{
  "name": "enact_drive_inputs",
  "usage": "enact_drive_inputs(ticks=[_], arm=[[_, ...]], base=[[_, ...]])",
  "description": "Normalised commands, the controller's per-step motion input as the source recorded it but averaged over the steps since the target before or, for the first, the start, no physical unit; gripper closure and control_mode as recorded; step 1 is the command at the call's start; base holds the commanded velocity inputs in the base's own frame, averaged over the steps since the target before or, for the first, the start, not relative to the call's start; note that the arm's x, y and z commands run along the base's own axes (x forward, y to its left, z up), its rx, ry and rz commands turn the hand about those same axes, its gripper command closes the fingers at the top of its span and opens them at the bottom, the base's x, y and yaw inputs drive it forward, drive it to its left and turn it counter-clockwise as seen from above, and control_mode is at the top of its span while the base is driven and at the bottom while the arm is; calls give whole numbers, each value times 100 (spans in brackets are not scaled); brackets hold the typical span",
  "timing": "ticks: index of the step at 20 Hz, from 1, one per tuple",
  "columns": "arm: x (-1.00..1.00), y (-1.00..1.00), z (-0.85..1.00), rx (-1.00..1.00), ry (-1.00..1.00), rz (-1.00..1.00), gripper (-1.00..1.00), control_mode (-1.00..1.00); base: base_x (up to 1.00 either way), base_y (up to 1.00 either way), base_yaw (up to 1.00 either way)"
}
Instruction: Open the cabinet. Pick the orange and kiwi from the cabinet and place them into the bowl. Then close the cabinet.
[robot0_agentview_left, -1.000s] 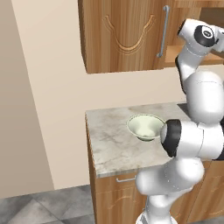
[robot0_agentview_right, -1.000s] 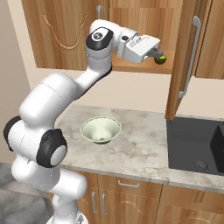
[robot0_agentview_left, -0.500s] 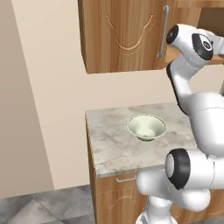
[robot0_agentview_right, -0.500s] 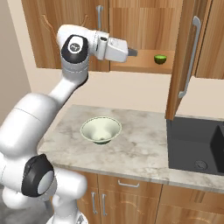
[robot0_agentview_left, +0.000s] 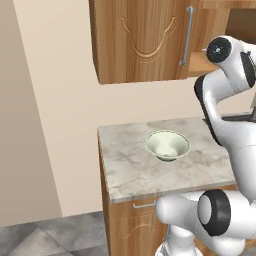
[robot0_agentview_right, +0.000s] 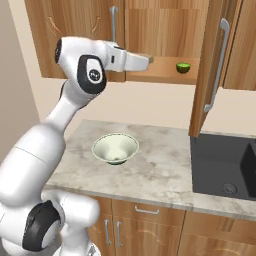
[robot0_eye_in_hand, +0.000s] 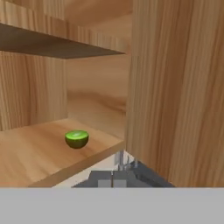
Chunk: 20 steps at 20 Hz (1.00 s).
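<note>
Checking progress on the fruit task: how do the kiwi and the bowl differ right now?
The kiwi is small and bright green; the bowl is wide and pale greenish-white. The kiwi sits up on the open cabinet's shelf; the bowl stands below on the counter. The bowl looks empty. Both stand free, untouched.

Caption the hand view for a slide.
Kiwi resting on the open cabinet shelf, the door's inner face at right.

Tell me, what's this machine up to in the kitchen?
A white robot arm is fetching fruit from the wall cabinet, whose right door hangs open. Its gripper is shut, holds nothing, and sits at the front of the bottom shelf. The kiwi lies on that shelf, off to the gripper's side and untouched. The bowl on the counter below has no fruit in it.
</note>
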Motion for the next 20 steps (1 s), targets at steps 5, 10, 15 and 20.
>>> enact_drive_inputs(ticks=[5,10,15,20], arm=[[33,24,0,2,0,48,100,-100],[23,34,0,0,0,40,100,-100],[4,34,7,0,0,31,100,-100],[0,38,12,0,0,12,-100,-100]], base=[[0,0,0],[0,0,0],[0,0,0],[0,0,0]])
